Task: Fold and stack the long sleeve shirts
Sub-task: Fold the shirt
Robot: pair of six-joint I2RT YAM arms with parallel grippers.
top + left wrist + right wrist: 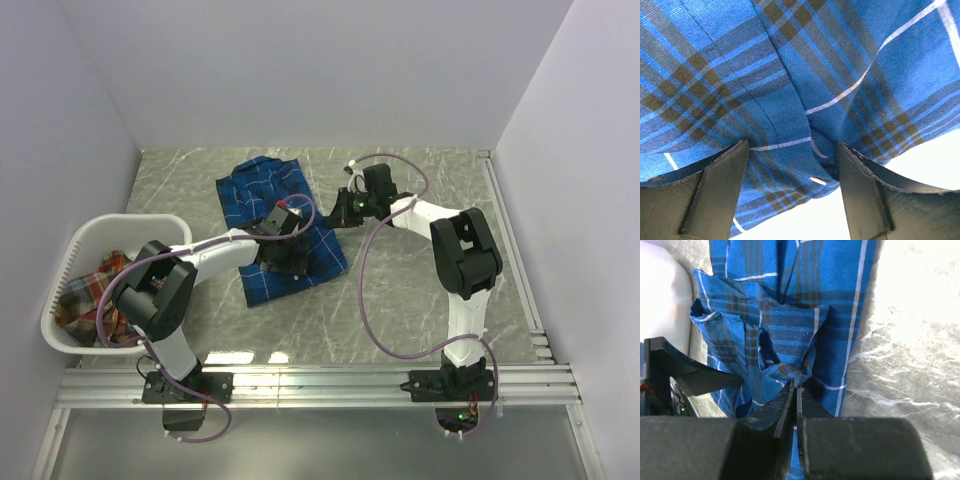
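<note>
Folding in progress: on the table (430, 290), the blue shirt (262, 195) lies part-folded at centre, the red-orange shirt (92, 295) in the basket (72, 248) at left. The right gripper (796, 385) pinches a bunched fold at the blue shirt's right edge, jaws almost shut; the left gripper (790, 150) spreads wide over the cloth, holding nothing. Next, probably: carry that fold across.

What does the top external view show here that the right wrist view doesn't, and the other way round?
Only top external: the white plastic laundry basket at the left edge, with the red-orange plaid shirt inside it. Only right wrist: the right end effector seen close up, pinched shut on a bunched fold of cloth. Both: the royal blue plaid shirt lying on the grey marbled table.
</note>
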